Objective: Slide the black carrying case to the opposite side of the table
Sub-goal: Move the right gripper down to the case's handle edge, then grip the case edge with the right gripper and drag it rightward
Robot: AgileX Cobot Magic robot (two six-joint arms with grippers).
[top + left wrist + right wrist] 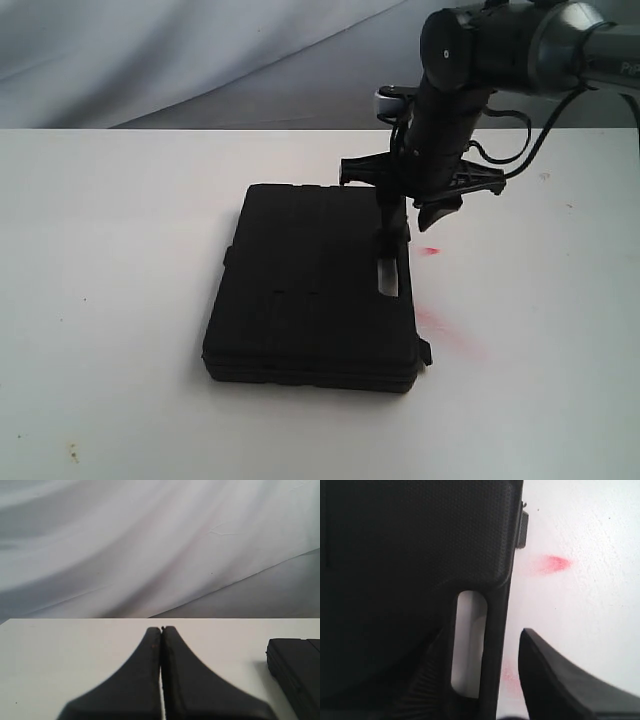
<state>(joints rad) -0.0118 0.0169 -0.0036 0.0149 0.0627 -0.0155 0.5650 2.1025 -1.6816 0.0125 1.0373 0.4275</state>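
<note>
The case (310, 290) lies midway on the counter (120, 250), crossing apparently unfinished. The right pincer (408, 222) straddles its edge, partly open, gripping nothing. The left pincer (161, 630) is closed, empty.

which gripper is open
The right gripper: its fingers sit either side of the handle of the case. The left gripper is shut, off the case.

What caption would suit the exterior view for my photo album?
Right gripper, open, poised astride the handle of a black case lying flat on a white table.
</note>
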